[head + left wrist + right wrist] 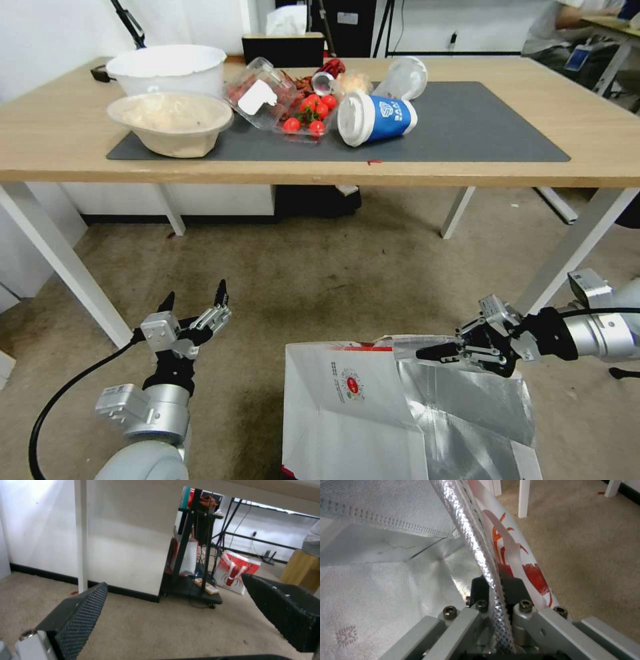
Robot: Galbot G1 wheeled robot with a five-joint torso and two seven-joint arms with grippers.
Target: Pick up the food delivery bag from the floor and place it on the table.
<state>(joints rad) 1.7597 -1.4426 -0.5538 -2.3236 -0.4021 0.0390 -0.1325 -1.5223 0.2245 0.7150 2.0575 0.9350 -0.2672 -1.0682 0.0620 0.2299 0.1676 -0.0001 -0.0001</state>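
foil-lined food delivery bag (373, 413) stands on the floor (320, 280), its rim clamped in the right gripper (437, 351). the table (593, 133) lies ahead and above. left gripper (195, 303) hangs agape, well aside.

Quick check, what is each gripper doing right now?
Left gripper: open, holding nothing, above the floor.
Right gripper: shut on the rim of the food delivery bag.
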